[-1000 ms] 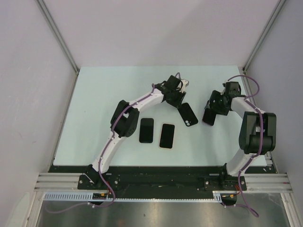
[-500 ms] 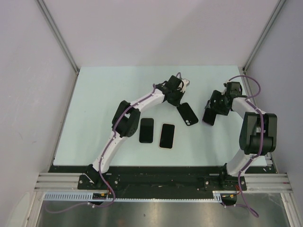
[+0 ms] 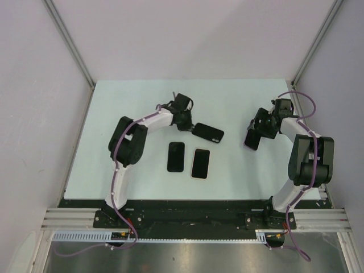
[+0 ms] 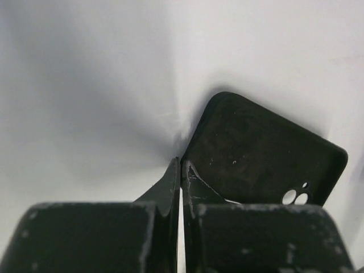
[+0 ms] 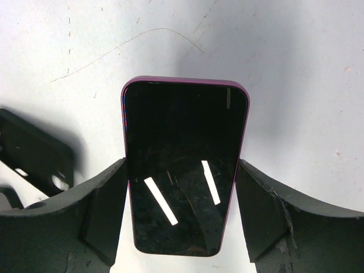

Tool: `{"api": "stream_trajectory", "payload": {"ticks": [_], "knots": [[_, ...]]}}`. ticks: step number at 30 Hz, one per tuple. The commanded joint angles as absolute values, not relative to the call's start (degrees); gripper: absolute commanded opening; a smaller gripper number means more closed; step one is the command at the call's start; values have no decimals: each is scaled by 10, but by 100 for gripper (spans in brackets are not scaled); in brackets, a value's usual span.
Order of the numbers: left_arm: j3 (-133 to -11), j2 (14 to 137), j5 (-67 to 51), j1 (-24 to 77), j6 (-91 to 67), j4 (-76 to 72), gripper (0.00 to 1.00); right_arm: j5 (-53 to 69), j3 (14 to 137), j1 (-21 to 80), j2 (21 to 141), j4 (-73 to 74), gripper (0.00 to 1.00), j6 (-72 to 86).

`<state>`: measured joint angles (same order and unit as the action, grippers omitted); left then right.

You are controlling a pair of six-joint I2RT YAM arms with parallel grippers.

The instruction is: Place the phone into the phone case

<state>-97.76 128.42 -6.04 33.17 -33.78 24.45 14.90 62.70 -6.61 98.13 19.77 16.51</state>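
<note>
A black phone case (image 3: 207, 132) lies open side up on the table, camera cut-outs at its right end; it fills only the right part of the left wrist view (image 4: 261, 153). My left gripper (image 3: 189, 121) is shut on the case's left corner wall, fingers (image 4: 170, 187) pressed together. A dark-screened phone with a purple rim (image 5: 185, 170) sits between my right gripper's fingers (image 5: 105, 205), which hold its long sides. In the top view the phone (image 3: 251, 139) hangs below the right gripper (image 3: 257, 132), right of the case. The case's end shows in the right wrist view (image 5: 34, 153).
Two more dark phones lie side by side mid-table: a black one (image 3: 176, 156) and one with a pale rim (image 3: 201, 163), just in front of the case. The white table (image 3: 114, 159) is walled by grey panels on three sides.
My left arm has swung to the left, dragging the case leftward and turning it from lengthwise to nearly crosswise. The right gripper and phone have barely moved.
</note>
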Motion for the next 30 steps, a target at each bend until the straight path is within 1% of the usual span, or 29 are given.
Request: {"api": "stream_trajectory", "payload": {"ticks": [1, 2, 3, 4, 5, 7, 8, 9, 10, 11, 13, 14, 16, 17, 19, 20, 24, 30], "knots": [[-902, 1189, -2, 319, -492, 177, 0, 170, 631, -67, 963, 170, 47, 175], [-885, 1180, -2, 323, -501, 176, 0, 170, 631, -68, 962, 169, 47, 175], [-879, 1162, 19, 329, -504, 177, 6, 171, 631, -68, 962, 167, 47, 175], [-871, 1153, 32, 332, -505, 178, 27, 172, 631, -68, 962, 167, 47, 176], [-858, 1144, 36, 336, -505, 180, 40, 174, 631, -69, 962, 167, 48, 176], [-850, 1121, 43, 338, -489, 180, 53, 176, 631, -69, 962, 166, 47, 177], [-853, 1115, 46, 338, -452, 178, 56, 176, 631, -69, 963, 165, 47, 177], [-856, 1108, 44, 338, -423, 172, 62, 176, 630, -69, 964, 165, 47, 177], [-861, 1107, 34, 337, -387, 151, 67, 177, 630, -68, 963, 167, 48, 177], [-881, 1109, 5, 335, -304, 142, 70, 178, 629, -67, 964, 167, 48, 177], [-911, 1124, -32, 336, -214, 147, 71, 178, 628, -63, 962, 168, 48, 176], [-943, 1134, -41, 337, -139, 155, 71, 177, 627, -62, 961, 167, 48, 175], [-981, 1165, -48, 335, -85, 199, 73, 175, 627, -55, 956, 165, 48, 173], [-1023, 1178, -60, 333, -39, 218, 73, 173, 627, -55, 956, 164, 48, 172], [-1069, 1222, -83, 333, -6, 274, 71, 174, 627, -54, 957, 165, 48, 172], [-1110, 1236, -89, 332, 23, 291, 71, 175, 627, -54, 957, 164, 48, 172], [-1165, 1293, -120, 328, 62, 341, 69, 177, 627, -57, 951, 169, 48, 172], [-1187, 1345, -145, 309, 57, 330, 69, 178, 627, -56, 943, 168, 48, 175]]}}
